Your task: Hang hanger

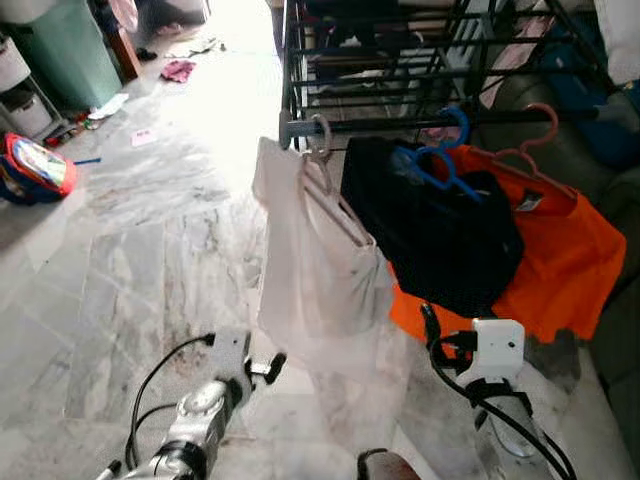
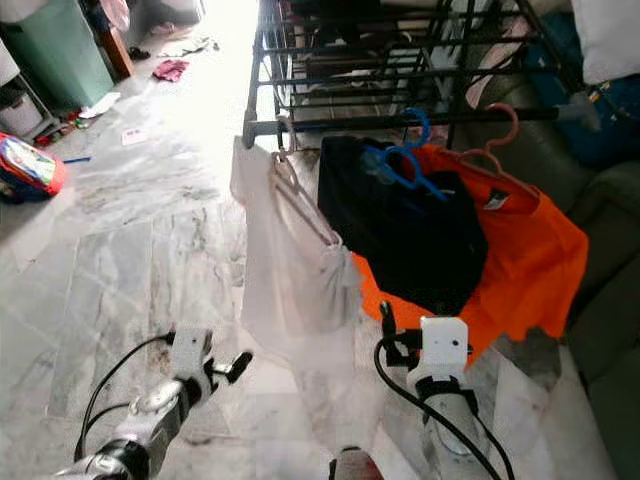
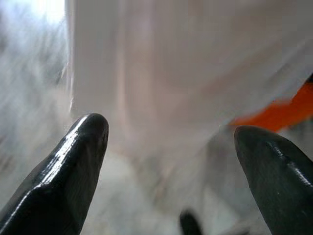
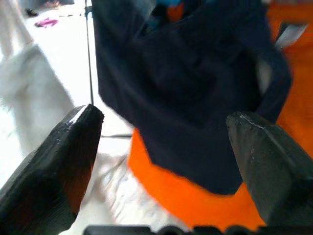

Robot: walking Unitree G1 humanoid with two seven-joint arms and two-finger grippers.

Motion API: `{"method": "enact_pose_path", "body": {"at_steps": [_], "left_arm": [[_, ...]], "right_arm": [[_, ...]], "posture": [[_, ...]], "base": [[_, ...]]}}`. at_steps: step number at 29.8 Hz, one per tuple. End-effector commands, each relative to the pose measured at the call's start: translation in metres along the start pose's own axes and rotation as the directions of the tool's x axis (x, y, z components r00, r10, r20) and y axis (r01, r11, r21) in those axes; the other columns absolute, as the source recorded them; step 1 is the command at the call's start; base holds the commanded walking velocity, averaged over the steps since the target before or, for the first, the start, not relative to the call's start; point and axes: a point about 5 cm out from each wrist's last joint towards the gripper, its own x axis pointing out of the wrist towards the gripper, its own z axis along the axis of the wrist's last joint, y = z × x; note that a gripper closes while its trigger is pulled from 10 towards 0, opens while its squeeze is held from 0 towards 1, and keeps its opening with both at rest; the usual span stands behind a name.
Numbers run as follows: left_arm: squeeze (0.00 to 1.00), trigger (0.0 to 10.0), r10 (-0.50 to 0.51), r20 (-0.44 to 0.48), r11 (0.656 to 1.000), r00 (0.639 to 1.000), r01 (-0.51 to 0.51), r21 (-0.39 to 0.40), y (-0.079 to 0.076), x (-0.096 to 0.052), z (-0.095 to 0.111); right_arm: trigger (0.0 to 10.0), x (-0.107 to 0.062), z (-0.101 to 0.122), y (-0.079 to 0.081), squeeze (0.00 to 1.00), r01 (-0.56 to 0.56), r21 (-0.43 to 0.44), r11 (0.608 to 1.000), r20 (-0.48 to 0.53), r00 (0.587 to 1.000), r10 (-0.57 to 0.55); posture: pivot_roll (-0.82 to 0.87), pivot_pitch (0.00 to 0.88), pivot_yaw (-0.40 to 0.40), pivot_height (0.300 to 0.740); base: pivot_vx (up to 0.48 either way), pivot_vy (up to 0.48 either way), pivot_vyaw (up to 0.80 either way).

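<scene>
Three hangers hang on the black rail (image 1: 390, 124) of a drying rack. A pale pink hanger (image 1: 322, 170) carries a white garment (image 1: 320, 270) at the rail's left end. Beside it, a blue hanger (image 1: 440, 160) holds a black garment (image 1: 440, 235). Further right, a salmon hanger (image 1: 535, 150) bears an orange shirt (image 1: 560, 260). My left gripper (image 1: 268, 368) is low, just left of the white garment's hem, open and empty (image 3: 171, 127). My right gripper (image 1: 432, 328) sits below the black and orange garments, open and empty (image 4: 164, 115).
Grey marble floor (image 1: 150, 250) stretches to the left. A green bin (image 1: 65, 50) and a colourful bag (image 1: 38, 165) stand at the far left, with a pink cloth (image 1: 178, 70) on the floor beyond. The rack's black frame (image 1: 400, 50) rises behind the rail. A dark sofa (image 1: 620, 330) is at the right.
</scene>
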Motion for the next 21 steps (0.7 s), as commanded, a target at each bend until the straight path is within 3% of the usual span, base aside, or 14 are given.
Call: {"method": "enact_pose_path", "body": {"at_steps": [1,4,17,21], "left_arm": [[0.00,10.0,-0.012,0.078,1.000,0.997,0.010,0.020,0.005,0.001,0.019],[0.00,10.0,-0.028,0.094,0.998,0.995,0.023,0.063,0.000,0.004,0.025],[0.00,10.0,-0.079,0.170,0.996,0.982,0.073,0.042,-0.023,0.007,0.041],[0.00,10.0,-0.105,0.177,0.994,0.979,0.097,0.054,-0.024,0.005,0.045]], "right_arm": [[10.0,0.000,0.006,0.009,0.00,-0.014,0.006,1.000,0.016,1.000,0.014],[10.0,-0.001,0.010,0.010,0.00,-0.019,-0.004,1.000,0.022,1.000,0.019],[10.0,0.002,0.028,0.006,0.00,-0.023,-0.068,0.997,0.073,0.997,0.028],[10.0,0.002,0.034,0.009,0.00,-0.027,-0.087,0.996,0.096,0.995,0.035]], "posture": [[-0.24,0.148,0.069,0.740],[-0.24,0.150,0.062,0.740],[-0.25,0.170,0.069,0.740],[-0.25,0.168,0.077,0.740]], "base": [[0.285,0.319,0.00],[0.277,0.330,0.00],[0.292,0.330,0.00],[0.193,0.125,0.00]]}}
